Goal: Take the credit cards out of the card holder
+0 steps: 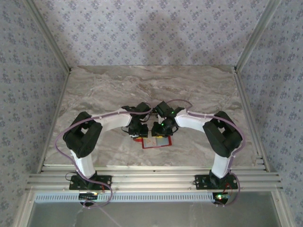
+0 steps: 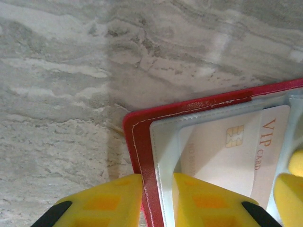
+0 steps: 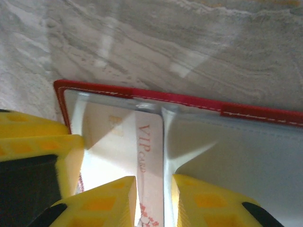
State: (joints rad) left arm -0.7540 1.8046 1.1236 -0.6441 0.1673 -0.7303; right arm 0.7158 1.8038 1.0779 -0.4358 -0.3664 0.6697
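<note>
Grey-veined, marble-look tabletop point(image 1: 142, 85) is spreading across a booth, with blue-flowered wallpaper point(image 1: 151, 28) rising on three sides and ribbed aluminium rails point(image 1: 151, 178) running along the near edge. Two white-and-black arms, the left arm point(image 1: 111, 123) and the right arm point(image 1: 196, 122), are bending inward and meeting tip to tip over one card holder point(image 2: 135, 142), which is lying open and flat beneath both claws. Its cover is showing as smooth red material with pale stitching and a rounded corner. Inside, milky clear plastic pockets point(image 3: 236, 156) are catching the light.

The left claw point(image 2: 157, 191) is standing with its two blocky yellow fingers point(image 2: 102, 203) only narrowly parted. The red stitched edge is running up between them, one finger outside the holder and one on the pocket; whether it is pinching that edge I cannot tell.

One card is showing, a pale glossy VIP card point(image 2: 222, 156) with a gold chip point(image 2: 235, 136) (a red blossom sprig is printed near its end). It is sitting inside the pocket just beyond the left claw's inner finger. The right claw point(image 3: 154, 194) is likewise barely parted, its tips straddling the card's lettered end and the pocket seam beside it; I cannot tell whether it is gripping anything.
</note>
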